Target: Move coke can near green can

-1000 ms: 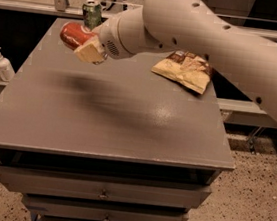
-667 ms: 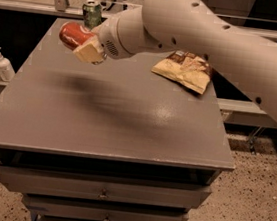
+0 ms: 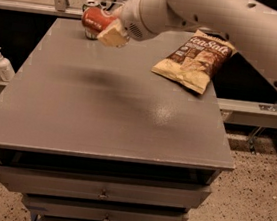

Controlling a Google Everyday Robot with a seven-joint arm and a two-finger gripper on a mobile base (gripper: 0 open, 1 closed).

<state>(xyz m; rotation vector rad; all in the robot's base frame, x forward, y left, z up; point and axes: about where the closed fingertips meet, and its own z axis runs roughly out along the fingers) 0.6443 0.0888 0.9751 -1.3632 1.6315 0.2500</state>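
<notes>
The coke can (image 3: 95,18), red with a silver end, lies sideways in my gripper (image 3: 106,27) and is held above the far left part of the grey table (image 3: 113,109). One tan finger (image 3: 114,34) presses on its right side. The gripper is shut on the can. The green can (image 3: 91,4) stands right behind it at the table's far edge. Only its silver top and a bit of its base show past the coke can. My white arm (image 3: 230,18) reaches in from the upper right.
A brown and yellow chip bag (image 3: 195,59) lies at the far right of the table. A white pump bottle (image 3: 3,64) stands on a ledge to the left. Drawers (image 3: 103,194) sit under the tabletop.
My gripper has carried the coke can to the right and farther back. It now hangs directly in front of the green can and covers most of it.
</notes>
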